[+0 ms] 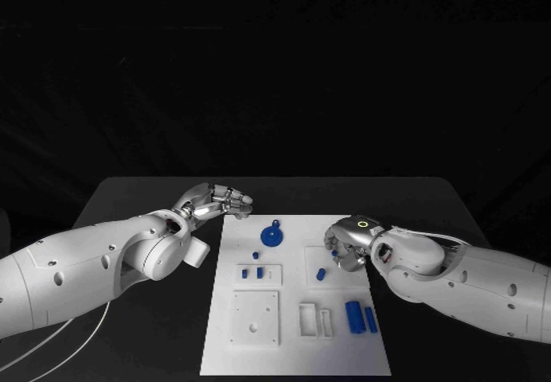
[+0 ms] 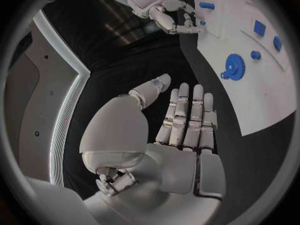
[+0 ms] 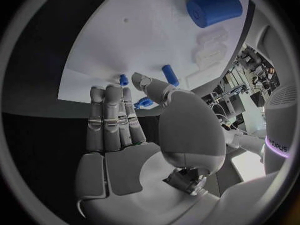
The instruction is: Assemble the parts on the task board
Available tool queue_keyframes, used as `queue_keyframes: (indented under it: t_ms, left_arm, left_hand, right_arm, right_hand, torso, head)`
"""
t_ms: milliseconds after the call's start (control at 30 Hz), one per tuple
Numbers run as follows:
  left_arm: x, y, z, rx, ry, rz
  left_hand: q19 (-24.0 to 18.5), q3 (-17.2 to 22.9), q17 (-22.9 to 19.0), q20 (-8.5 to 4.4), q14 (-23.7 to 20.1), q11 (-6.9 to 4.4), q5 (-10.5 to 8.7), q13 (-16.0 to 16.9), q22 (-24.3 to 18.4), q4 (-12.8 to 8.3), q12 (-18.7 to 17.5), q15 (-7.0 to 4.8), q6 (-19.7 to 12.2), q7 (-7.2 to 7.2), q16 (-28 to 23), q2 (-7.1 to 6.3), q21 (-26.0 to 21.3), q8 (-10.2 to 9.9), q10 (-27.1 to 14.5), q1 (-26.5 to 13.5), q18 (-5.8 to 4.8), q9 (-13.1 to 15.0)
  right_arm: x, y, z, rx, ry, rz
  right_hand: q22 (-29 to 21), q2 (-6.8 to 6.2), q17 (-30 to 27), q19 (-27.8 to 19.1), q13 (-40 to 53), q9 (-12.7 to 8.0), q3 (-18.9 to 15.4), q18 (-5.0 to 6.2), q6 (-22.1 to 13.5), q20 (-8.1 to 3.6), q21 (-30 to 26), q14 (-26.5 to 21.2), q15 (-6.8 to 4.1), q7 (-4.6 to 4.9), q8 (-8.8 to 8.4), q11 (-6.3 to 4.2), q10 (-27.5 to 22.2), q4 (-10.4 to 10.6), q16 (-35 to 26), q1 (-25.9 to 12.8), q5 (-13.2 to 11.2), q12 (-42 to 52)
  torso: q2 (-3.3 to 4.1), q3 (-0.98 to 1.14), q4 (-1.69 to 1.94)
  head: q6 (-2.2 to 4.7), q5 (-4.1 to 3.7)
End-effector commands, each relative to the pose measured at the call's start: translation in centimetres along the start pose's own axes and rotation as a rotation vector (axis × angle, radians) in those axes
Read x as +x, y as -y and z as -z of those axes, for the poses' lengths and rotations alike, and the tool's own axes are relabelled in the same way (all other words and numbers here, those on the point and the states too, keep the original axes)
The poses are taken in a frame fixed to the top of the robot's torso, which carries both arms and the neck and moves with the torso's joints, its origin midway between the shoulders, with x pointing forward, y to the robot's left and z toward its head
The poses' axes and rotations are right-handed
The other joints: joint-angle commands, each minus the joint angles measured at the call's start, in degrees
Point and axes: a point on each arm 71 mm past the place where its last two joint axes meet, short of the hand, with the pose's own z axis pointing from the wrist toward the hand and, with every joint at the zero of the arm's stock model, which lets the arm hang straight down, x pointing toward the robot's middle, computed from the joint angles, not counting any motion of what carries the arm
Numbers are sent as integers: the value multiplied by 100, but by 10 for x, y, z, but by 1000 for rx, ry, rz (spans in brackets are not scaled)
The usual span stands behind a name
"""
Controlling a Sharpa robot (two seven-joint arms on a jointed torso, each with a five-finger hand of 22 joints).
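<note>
The white task board (image 1: 293,350) lies in the middle of the table. On it are a blue gear (image 1: 272,235), small blue pegs (image 1: 244,273) and two blue cylinders (image 1: 353,314). My right hand (image 1: 348,243) hangs over the board's right side. In the right wrist view a small blue part (image 3: 144,103) lies just beyond its fingertips, with the fingers straight. My left hand (image 1: 216,200) hovers off the board's far left corner. In the left wrist view this hand (image 2: 169,130) is flat with straight fingers and holds nothing, and the gear (image 2: 234,65) lies beyond its fingertips.
White raised blocks with recesses stand on the board: a square plate (image 1: 255,317) and a slotted frame (image 1: 314,318). Another blue peg (image 1: 322,274) lies just below my right hand. Bare black table (image 1: 138,207) surrounds the board on both sides.
</note>
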Motion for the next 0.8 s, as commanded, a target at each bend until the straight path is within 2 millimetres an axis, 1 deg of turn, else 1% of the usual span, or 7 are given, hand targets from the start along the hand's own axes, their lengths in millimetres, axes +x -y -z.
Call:
queue_keyframes:
  t_ms: [33,267,400,500,667,800]
  left_arm:
    - [2,2,0,16,-17,13]
    - [1,2,0,14,-20,14]
    - [2,2,0,13,-31,17]
    - [2,2,0,13,-33,17]
    - [1,1,0,13,-29,15]
    - [1,1,1,11,-31,15]
  left_hand:
    - [35,19,8,1,37,7,33,-6,9,5,-9,5,-26,11,-17,0,-27,36,45,42,78,2]
    - [42,11,13,1,41,9,34,-10,10,8,-10,6,-25,12,-26,-7,-29,38,44,33,77,2]
    - [46,8,15,1,42,9,32,-12,11,10,-10,6,-25,12,-29,-9,-29,39,44,30,77,2]
    - [55,12,17,-2,39,11,36,-16,11,5,-14,6,-31,13,-38,-6,-29,36,38,40,81,0]
    - [67,8,21,-1,29,17,34,-25,12,2,-21,10,-38,15,-57,-7,-32,34,25,41,85,-1]
    - [69,8,23,-1,28,18,33,-27,12,2,-22,11,-38,15,-62,-5,-33,35,23,43,86,-1]
  right_arm:
    - [3,1,0,6,-7,29]
    - [9,0,-2,6,-12,61]
    - [12,1,-2,8,-16,82]
    - [13,1,-3,10,-20,88]
    - [15,-1,-3,7,-25,87]
    - [18,-2,-3,5,-33,109]
  right_hand:
    - [127,-23,17,46,-12,-7,62,119,67,-20,44,61,-7,2,31,-7,69,18,51,-26,-32,-40]
    - [128,-2,65,126,21,20,145,119,224,-69,138,146,-78,-68,126,-82,303,96,108,-5,-32,23]
    - [126,10,76,137,30,23,183,119,254,-81,155,159,-92,-84,143,-97,342,112,115,15,-31,29]
    - [127,15,89,151,41,30,213,119,298,-91,173,173,-108,-102,166,-114,387,121,129,33,-32,42]
    - [127,12,113,168,51,30,231,119,336,-104,202,186,-122,-120,184,-127,426,139,147,24,-31,41]
    - [132,27,165,211,82,39,245,119,426,-134,266,219,-158,-158,228,-165,532,143,201,30,-31,68]
  torso:
    - [0,0,-4]
    - [-2,1,-5]
    - [-1,5,-5]
    - [2,3,-2]
    - [2,0,-8]
    - [-2,1,-4]
  head:
    - [-11,2]
    - [-22,6]
    - [-27,9]
    - [-43,-3]
    - [-47,0]
    - [-61,1]
